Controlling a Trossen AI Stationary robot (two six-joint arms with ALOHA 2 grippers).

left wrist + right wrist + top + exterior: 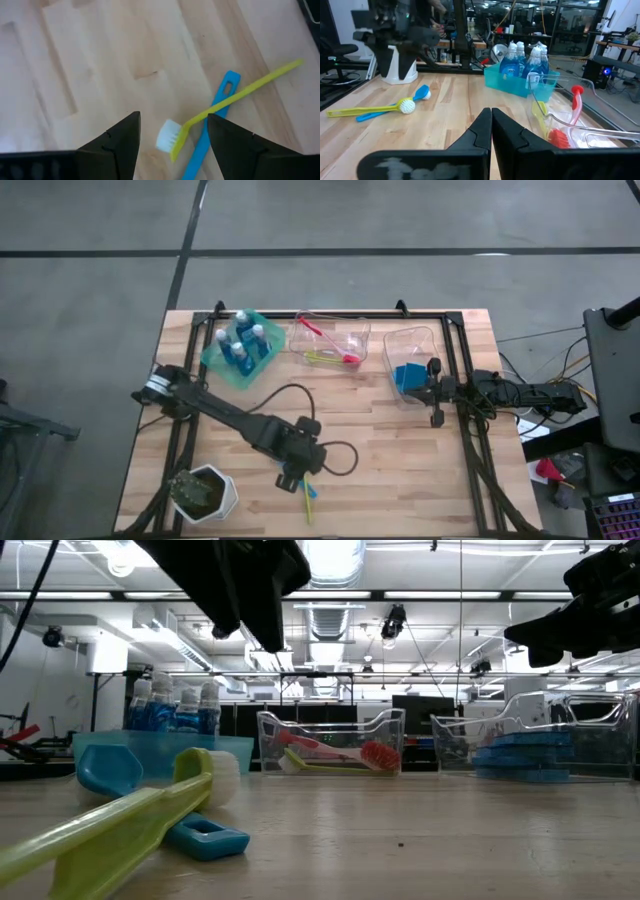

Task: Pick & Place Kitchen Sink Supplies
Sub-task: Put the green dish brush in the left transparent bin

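now the left gripper hangs with fingers spread over the near middle of the table, above the yellow-green brush crossed over the blue brush, grasping nothing. farther right, the right gripper is clenched empty beside the clear bin holding blue sponges. bottles stand in the teal bin far left.

A yellow-green long-handled brush with white bristles crosses a bright blue plastic brush on the pale wooden table; blue-liquid bottles fill a teal plastic bin.
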